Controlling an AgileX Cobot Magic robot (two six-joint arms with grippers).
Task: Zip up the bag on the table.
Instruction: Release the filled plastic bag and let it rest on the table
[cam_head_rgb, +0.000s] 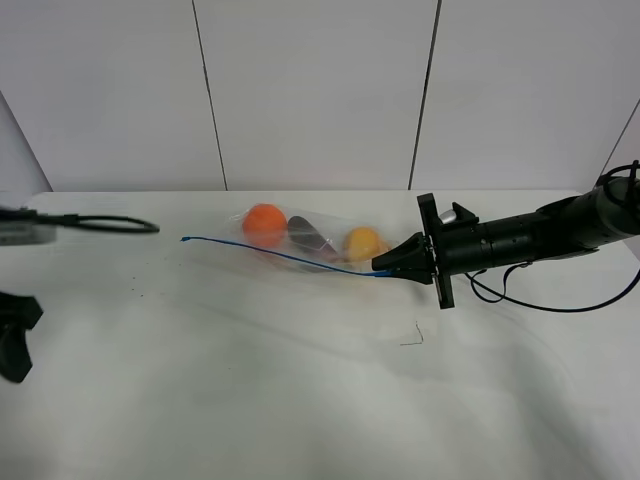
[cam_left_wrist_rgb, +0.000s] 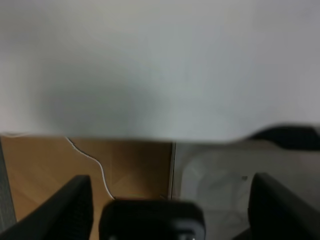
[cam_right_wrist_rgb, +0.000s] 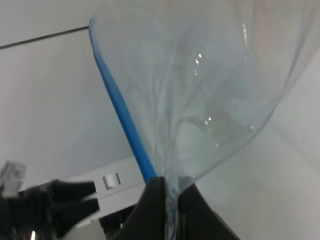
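The clear bag (cam_head_rgb: 310, 243) lies on the white table (cam_head_rgb: 300, 380) at the back middle. An orange, a purple and a yellow piece of produce show through it. Its thin blue zipper strip (cam_head_rgb: 270, 254) runs along the near edge, from the left end to my right gripper (cam_head_rgb: 385, 266). The right gripper is shut on the bag's right end at the strip. In the right wrist view the fingers (cam_right_wrist_rgb: 155, 200) pinch the clear plastic (cam_right_wrist_rgb: 200, 90) beside the blue strip (cam_right_wrist_rgb: 122, 115). My left gripper (cam_left_wrist_rgb: 170, 210) is open and empty at the table's left edge (cam_head_rgb: 15, 340).
A black cable (cam_head_rgb: 110, 224) on the left arm hangs above the table at the far left. A second black cable (cam_head_rgb: 560, 305) loops under the right arm. A small dark mark (cam_head_rgb: 413, 337) is on the table in front of the bag. The white panelled wall (cam_head_rgb: 320, 90) stands behind.
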